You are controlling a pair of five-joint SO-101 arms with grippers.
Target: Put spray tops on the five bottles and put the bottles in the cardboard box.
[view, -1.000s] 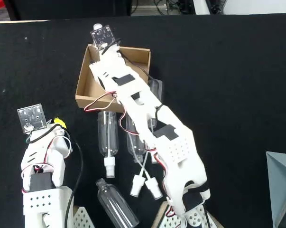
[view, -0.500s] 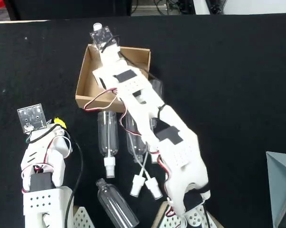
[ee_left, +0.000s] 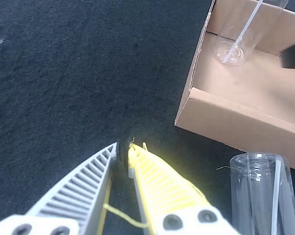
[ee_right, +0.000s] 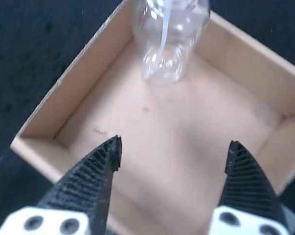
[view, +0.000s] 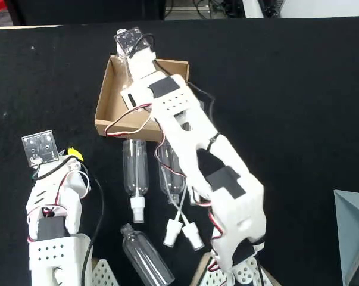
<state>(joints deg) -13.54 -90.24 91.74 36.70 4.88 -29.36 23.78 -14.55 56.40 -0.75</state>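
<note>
The cardboard box [view: 105, 113] lies at the back left of the black table. My right arm [view: 185, 131] stretches across it. Over the box floor [ee_right: 152, 127], my right gripper [ee_right: 174, 144] is open with nothing between its black fingers. One clear bottle [ee_right: 169, 34] with a dip tube stands in the box's far corner, also seen as the bottle [ee_left: 234, 49] inside the box [ee_left: 235, 117]. My left gripper [ee_left: 123, 147] is shut and empty over bare table, left of the box, at the yellow finger [view: 75, 154].
In front of the box lie a capped bottle [view: 135, 173] and two loose spray tops [view: 183, 233] with bare dip tubes. An uncapped bottle [view: 146, 256] lies near the front edge. A grey object [view: 353, 232] sits at the right edge.
My right gripper has shifted slightly toward the front and right over the box and the forearm has swung right. The left arm has stayed still.
</note>
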